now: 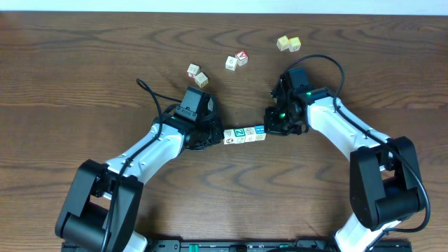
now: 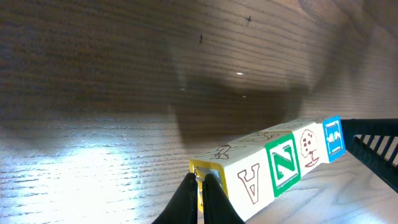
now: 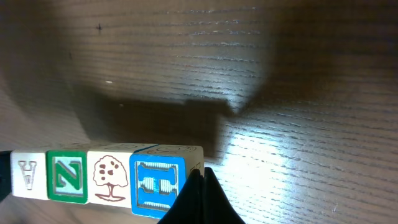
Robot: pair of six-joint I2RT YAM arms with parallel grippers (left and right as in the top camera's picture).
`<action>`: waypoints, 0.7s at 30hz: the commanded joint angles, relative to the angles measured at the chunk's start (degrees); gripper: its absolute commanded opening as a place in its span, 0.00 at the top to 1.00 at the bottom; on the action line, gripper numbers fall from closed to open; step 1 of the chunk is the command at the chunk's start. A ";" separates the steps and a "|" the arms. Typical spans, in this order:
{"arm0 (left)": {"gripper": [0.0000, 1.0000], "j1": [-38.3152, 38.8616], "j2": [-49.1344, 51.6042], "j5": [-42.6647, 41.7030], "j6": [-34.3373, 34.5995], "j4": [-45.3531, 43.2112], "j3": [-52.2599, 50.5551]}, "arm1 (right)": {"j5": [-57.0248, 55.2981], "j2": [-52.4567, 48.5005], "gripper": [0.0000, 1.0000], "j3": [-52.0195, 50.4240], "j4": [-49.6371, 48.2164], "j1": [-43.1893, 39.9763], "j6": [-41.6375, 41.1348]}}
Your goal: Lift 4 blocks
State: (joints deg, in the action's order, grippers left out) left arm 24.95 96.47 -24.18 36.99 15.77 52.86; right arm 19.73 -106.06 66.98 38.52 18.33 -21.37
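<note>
A dark, wood-grained table (image 1: 84,70) fills every view, with stray cubes lying in close pairs along its far side, among them two yellowish cubes (image 1: 288,43) and a red-lettered cube (image 1: 241,57). The four blocks (image 1: 244,134) sit end to end in a straight row at mid-table, between the two arms: an A, a green N, a tree and a blue H (image 3: 157,186). The left gripper (image 2: 200,186) has its jaws closed together and its tip pressed on the A end. The right gripper (image 3: 198,186), jaws likewise closed, bears on the H end. In both wrist views the row's shadow falls apart from it, so it probably hangs clear of the wood. The blocks look light, stiff and smooth-faced. Nothing joins them, so only end pressure holds the row, and a slack or off-line squeeze would likely buckle it.
</note>
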 commanded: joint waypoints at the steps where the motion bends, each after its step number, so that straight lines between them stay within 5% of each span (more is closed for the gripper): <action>1: 0.93 0.85 -1.03 -3.87 -1.22 -0.17 1.29 | 6.08 1.29 0.99 0.04 -0.22 2.40 0.81; 21: 0.93 0.85 -3.30 -5.01 -1.16 1.36 1.38 | 6.08 5.33 0.99 0.04 3.30 2.40 0.59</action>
State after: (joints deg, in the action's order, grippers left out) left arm 24.97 96.01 -24.51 36.99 17.80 52.86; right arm 20.27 -101.41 66.98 41.95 18.85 -21.26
